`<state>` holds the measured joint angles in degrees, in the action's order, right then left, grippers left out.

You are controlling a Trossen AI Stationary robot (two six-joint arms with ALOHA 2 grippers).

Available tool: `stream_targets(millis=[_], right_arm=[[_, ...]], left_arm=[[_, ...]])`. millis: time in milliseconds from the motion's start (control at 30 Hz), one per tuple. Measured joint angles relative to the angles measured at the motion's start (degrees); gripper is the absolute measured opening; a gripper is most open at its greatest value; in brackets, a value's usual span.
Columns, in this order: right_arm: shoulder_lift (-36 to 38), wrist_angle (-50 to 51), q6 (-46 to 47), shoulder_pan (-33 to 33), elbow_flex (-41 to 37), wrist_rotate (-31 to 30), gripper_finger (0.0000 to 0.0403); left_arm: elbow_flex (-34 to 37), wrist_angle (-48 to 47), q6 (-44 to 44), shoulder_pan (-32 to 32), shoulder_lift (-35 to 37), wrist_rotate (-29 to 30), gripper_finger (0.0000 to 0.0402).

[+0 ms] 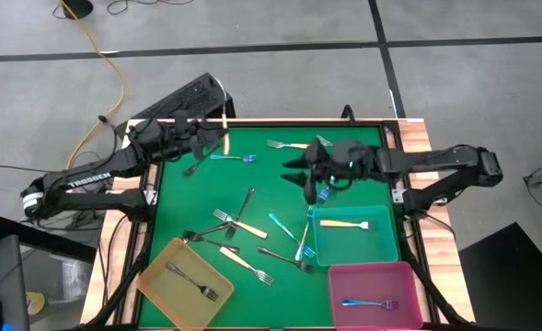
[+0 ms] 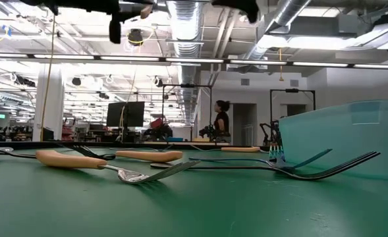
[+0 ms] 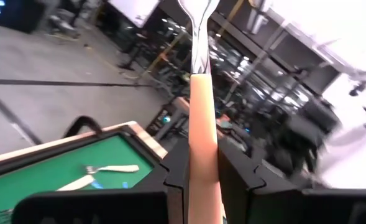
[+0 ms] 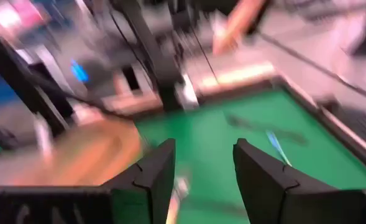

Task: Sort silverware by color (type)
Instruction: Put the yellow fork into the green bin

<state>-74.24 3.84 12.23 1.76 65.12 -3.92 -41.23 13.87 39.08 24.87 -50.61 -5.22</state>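
While the left gripper [image 1: 217, 136] hangs over the table's far-left corner, it is clamped on a tan-handled fork [image 3: 202, 124] whose long axis runs crosswise to the fingers [image 3: 170, 180], metal end toward the far side. Over the far middle of the green mat [image 1: 252, 175], the right gripper [image 4: 202, 163] hovers with fingers parted and nothing between them. Other forks lie scattered at mixed angles; the yellow tray [image 1: 160, 285], teal tray [image 1: 386, 248] and pink tray [image 1: 409, 276] each hold one.
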Motion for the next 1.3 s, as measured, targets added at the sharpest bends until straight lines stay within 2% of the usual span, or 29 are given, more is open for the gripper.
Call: stream_targets(millis=[100,233,400,600,800,1000,1167,1300], right_arm=[[0.0,-10.5,0.3,2.8,0.0,3.7,0.0191],[0.0,-18.6,-0.3,4.0,0.0,3.8,0.0209],[-0.1,-19.1,1.6,4.5,0.0,2.4,0.0247],[-0.1,-18.3,2.8,4.3,0.0,2.8,0.029],[-0.1,-16.2,4.3,4.5,0.0,2.7,0.0306],[-1.9,-16.3,6.2,4.8,0.1,3.0,0.0306],[-5.0,-17.8,9.4,5.1,0.2,7.3,0.0306],[-6.6,-19.9,10.0,5.1,0.2,8.2,0.0306]], left_arm=[[0.0,2.5,-1.6,-3.9,-1.6,0.8,0.0036],[0.0,7.3,-3.9,-8.8,-5.4,1.5,0.0036],[0.0,15.5,-7.1,-12.7,-11.1,1.5,0.0036],[0.0,24.3,-6.3,-13.3,-17.7,-1.0,0.0036],[0.0,30.7,-4.3,-13.8,-22.8,-4.0,0.0036],[-3.6,30.0,-8.4,-15.3,-25.3,-4.9,0.0036],[-7.9,24.9,-12.7,-15.7,-27.0,-5.1,0.0036],[-8.9,24.4,-13.4,-15.8,-27.5,-5.1,0.0036]])
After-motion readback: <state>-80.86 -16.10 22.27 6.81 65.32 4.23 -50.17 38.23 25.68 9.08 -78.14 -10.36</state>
